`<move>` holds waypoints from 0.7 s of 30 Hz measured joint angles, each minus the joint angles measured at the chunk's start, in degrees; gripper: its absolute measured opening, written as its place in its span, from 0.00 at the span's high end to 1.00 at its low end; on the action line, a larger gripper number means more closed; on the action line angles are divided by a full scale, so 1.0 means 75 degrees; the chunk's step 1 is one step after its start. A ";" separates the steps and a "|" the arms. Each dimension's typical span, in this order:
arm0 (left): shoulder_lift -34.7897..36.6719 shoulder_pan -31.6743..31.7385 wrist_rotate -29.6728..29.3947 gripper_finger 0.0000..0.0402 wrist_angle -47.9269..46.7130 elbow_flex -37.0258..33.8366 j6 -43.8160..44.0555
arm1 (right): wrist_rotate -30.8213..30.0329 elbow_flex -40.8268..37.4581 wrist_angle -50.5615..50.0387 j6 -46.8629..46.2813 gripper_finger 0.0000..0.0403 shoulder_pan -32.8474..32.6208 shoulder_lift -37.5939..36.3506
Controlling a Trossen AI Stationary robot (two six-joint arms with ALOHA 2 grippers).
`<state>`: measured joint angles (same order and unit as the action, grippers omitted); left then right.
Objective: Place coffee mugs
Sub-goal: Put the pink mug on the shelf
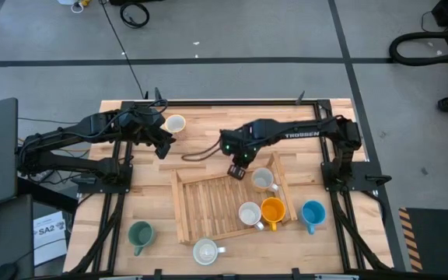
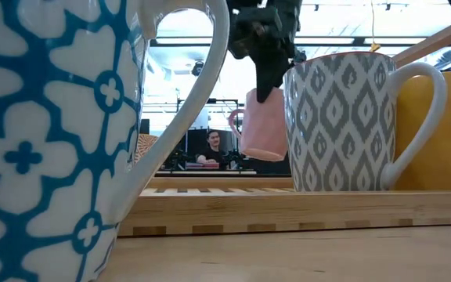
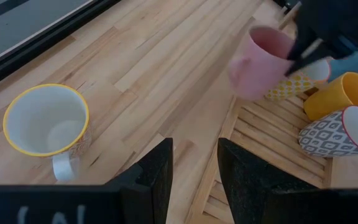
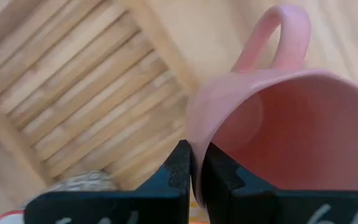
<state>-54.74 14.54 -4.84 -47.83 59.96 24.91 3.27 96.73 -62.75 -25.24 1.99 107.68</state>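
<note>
R gripper (image 4: 194,163) clamped on rim of pink mug (image 4: 278,118), wall pinched btwn fingers, handle pointing away from wrist. Held clear above wooden slat rack (image 1: 208,204), over its far edge. Just beyond gripper on rack: pale patterned mug (image 1: 264,180). Further toward table front: grey-white patterned mug (image 1: 250,214) touching orange mug (image 1: 273,210), both upright on rack. Blue mug (image 1: 313,213) off rack to the side, on table (image 1: 317,171). Dark green mug (image 1: 140,233) and white mug (image 1: 206,250) well apart, near front edge.

L gripper (image 3: 194,163) w/ fingers partly apart, holding nothing, hovering near yellow-rimmed mug (image 3: 47,122), upright on table, well apart from R gripper.
</note>
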 joint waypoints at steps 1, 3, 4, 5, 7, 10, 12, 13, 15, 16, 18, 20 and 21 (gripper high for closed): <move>0.0000 -0.0001 0.0000 0.67 0.0000 0.0000 0.0000 | 0.0000 0.0000 0.0026 -0.0122 0.94 -0.0123 0.0000; 0.0000 0.0000 -0.0001 0.67 0.0000 -0.0001 0.0000 | 0.0000 0.0000 0.0060 -0.0329 0.94 -0.0366 0.0000; 0.0000 0.0000 -0.0001 0.67 0.0000 0.0000 -0.0001 | 0.0000 0.0000 0.0095 -0.0417 0.94 -0.0475 0.0000; 0.0000 0.0001 0.0000 0.67 0.0000 0.0000 0.0000 | 0.0000 0.0000 0.0133 -0.0473 0.94 -0.0584 0.0000; 0.0000 0.0000 0.0000 0.67 0.0000 -0.0002 0.0000 | -0.0005 0.0000 0.0148 -0.0498 0.94 -0.0774 0.0000; 0.0000 0.0001 -0.0002 0.67 0.0000 -0.0001 0.0000 | -0.0070 0.0000 0.0213 -0.0501 0.94 -0.1022 0.0000; 0.0000 0.0001 -0.0001 0.67 0.0000 0.0000 0.0000 | -0.0082 0.0000 0.0291 -0.0501 0.94 -0.1162 0.0000; 0.0000 0.0001 0.0000 0.67 0.0000 0.0000 0.0000 | -0.0085 0.0000 0.0311 -0.0501 0.94 -0.1225 0.0000; 0.0000 0.0000 0.0000 0.67 0.0000 -0.0001 0.0000 | -0.0082 0.0000 0.0360 -0.0501 0.94 -0.1335 0.0000; 0.0000 0.0001 0.0000 0.67 0.0000 0.0000 0.0000 | -0.0082 0.0000 0.0401 -0.0501 0.94 -0.1389 0.0000; 0.0000 -0.0001 -0.0003 0.67 0.0000 0.0000 0.0000 | -0.0085 0.0000 0.0431 -0.0506 0.94 -0.1485 0.0000; 0.0000 0.0001 -0.0003 0.67 0.0000 0.0000 0.0000 | -0.0090 0.0000 0.0413 -0.0507 0.94 -0.1583 0.0000; 0.0000 0.0001 -0.0002 0.67 0.0000 -0.0001 0.0000 | -0.0093 0.0000 0.0419 -0.0507 0.94 -0.1631 0.0000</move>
<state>-54.74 14.54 -4.86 -47.83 59.96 24.91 2.57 96.73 -59.61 -29.04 -10.24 107.68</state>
